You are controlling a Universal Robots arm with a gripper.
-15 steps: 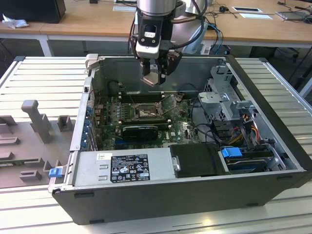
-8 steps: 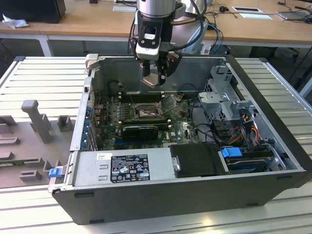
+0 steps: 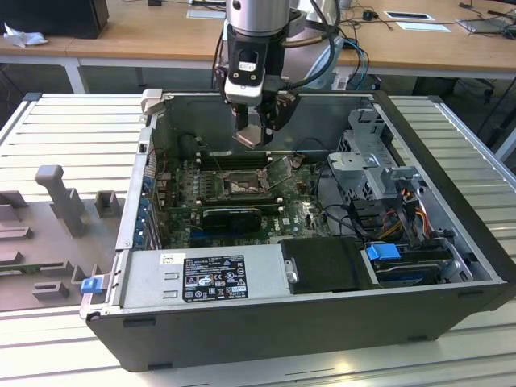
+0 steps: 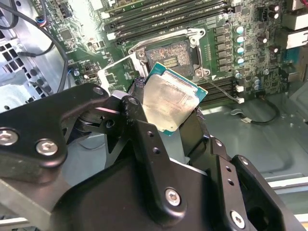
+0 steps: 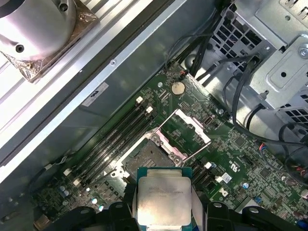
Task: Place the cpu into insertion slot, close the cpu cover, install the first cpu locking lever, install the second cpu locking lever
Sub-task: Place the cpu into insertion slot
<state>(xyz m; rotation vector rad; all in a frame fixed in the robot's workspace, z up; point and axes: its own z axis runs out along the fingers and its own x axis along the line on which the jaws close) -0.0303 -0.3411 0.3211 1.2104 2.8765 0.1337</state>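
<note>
My gripper (image 3: 252, 135) hangs inside the open computer case, shut on the cpu (image 3: 249, 138), a pale silver square chip on a green base. The cpu (image 4: 169, 102) sits between the two black fingers (image 4: 136, 115) in both wrist views. It is above the motherboard and apart from it, a little toward the case's back wall from the insertion slot (image 3: 239, 187). The insertion slot (image 5: 146, 157) lies bare, with its dark frame and grey contact field showing. The cpu cover (image 5: 190, 127), a silver frame with a square window, stands swung open beside the slot.
Black memory slots (image 5: 111, 139) run along one side of the socket. A metal drive cage (image 3: 367, 153) with cables stands at the exterior view's right, and a power supply (image 3: 205, 278) fills the near side. The case walls (image 3: 133, 201) surround the motherboard.
</note>
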